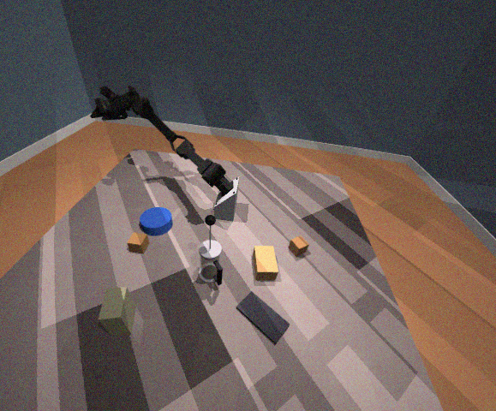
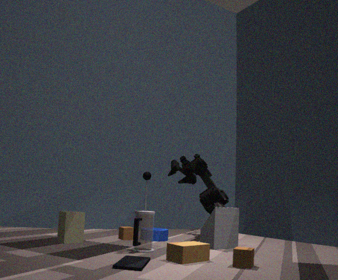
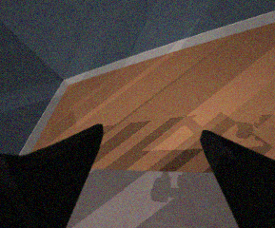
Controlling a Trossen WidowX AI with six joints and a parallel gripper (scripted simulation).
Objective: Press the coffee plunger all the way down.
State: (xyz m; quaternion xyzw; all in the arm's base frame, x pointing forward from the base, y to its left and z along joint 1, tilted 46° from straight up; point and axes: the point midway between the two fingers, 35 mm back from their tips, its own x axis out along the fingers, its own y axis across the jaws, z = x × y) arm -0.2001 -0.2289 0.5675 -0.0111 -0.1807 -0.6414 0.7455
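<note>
The coffee press (image 1: 209,264) (image 2: 146,228) stands upright on the striped table, a clear cylinder with a black handle. Its plunger rod is raised and the black knob (image 1: 210,219) (image 2: 146,175) sits high above the lid. My gripper (image 1: 100,107) (image 2: 177,177) (image 3: 151,132) is open and empty. In the exterior view it hangs in the air to the right of the knob, at about the knob's height and clear of it. The wrist view shows only the two dark fingers, the floor and a wall corner; the press is out of that view.
The arm stands on a grey pedestal (image 1: 225,211) (image 2: 221,227) behind the press. Around the press lie a blue disc (image 1: 155,220) (image 2: 160,234), two orange cubes (image 1: 137,242) (image 1: 298,245), a yellow box (image 1: 265,260) (image 2: 188,251), a green block (image 1: 116,309) (image 2: 70,226) and a dark flat slab (image 1: 262,316) (image 2: 131,262).
</note>
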